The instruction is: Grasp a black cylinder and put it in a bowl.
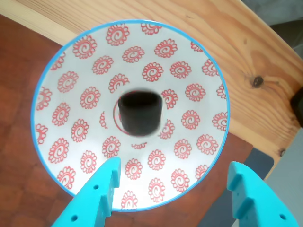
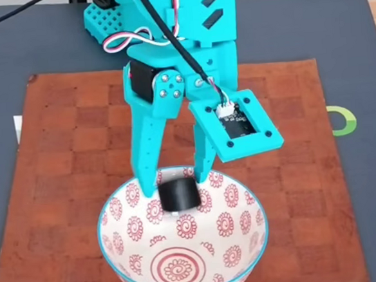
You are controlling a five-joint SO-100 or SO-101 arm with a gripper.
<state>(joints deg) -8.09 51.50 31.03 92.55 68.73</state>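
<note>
I see my arm reaching straight down, gripper (image 2: 175,182) spread apart, black cylinder (image 2: 179,195) loose between its tips above the bowl (image 2: 244,205).

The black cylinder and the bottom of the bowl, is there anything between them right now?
Nothing: in the fixed view the black cylinder sits just below the open gripper, with bare patterned bowl interior beneath it.
</note>
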